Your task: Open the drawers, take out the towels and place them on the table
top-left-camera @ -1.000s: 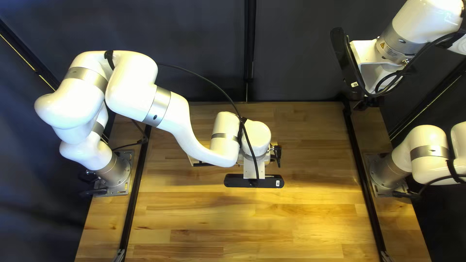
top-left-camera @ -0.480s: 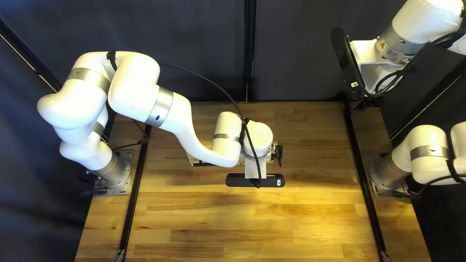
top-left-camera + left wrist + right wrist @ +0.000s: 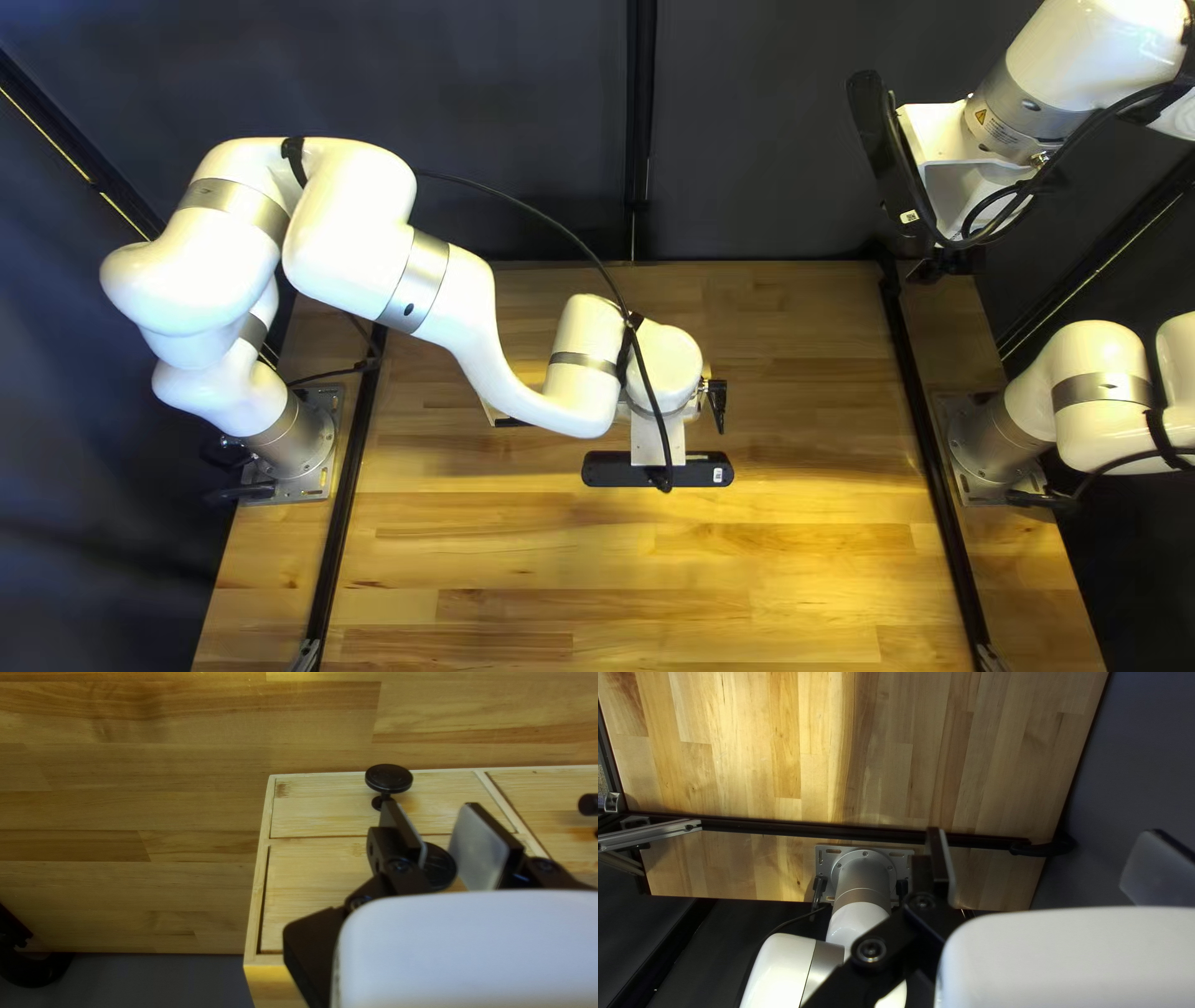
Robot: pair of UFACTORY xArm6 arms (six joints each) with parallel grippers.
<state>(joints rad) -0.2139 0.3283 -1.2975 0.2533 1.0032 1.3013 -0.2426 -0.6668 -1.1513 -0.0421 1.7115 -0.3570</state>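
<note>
Drawers [image 3: 317, 882] — pale wood fronts, flush and closed, with round black knobs [image 3: 388, 778] — sit at the centre of the top left view, under the left arm [image 3: 439, 280]. Left gripper [image 3: 430, 808] is open around one knob [image 3: 439, 870]; right gripper [image 3: 1045, 858], upper right, stands wide apart.

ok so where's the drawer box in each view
top left view: drawer box at the middle of the table, nearly all hidden under the left arm; only a pale corner shows
left wrist view: right under the left hand, which is open at its knob
right wrist view: not in it
shared landmark: the wooden table, in all three
</note>
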